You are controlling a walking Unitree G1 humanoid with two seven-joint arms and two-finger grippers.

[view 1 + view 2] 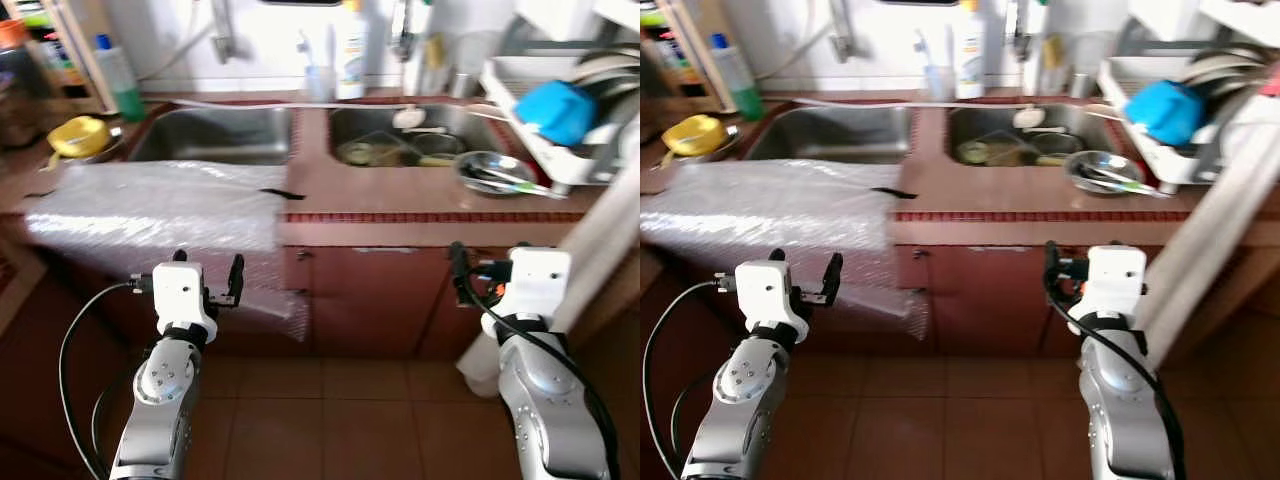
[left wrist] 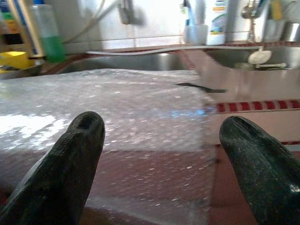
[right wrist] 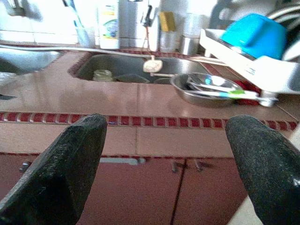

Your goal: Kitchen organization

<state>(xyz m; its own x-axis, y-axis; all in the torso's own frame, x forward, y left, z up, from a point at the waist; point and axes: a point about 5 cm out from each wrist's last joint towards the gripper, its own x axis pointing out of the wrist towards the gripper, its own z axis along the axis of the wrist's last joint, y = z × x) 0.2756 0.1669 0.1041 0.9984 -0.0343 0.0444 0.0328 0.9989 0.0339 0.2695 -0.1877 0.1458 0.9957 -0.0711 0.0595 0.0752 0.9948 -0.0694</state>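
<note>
progress: barely begun | left gripper (image 1: 207,279) and right gripper (image 3: 164,154) spread, empty | bubble wrap (image 1: 160,205) on counter (image 1: 400,200), bowl (image 1: 495,172) out, sink (image 1: 410,140) cluttered

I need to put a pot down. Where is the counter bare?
Bare: the counter strip in front of the right sink, between the bubble wrap and the steel bowl. Crowded: the wrap covers the left side, dishes fill the right sink, and the rack takes the right end.
</note>
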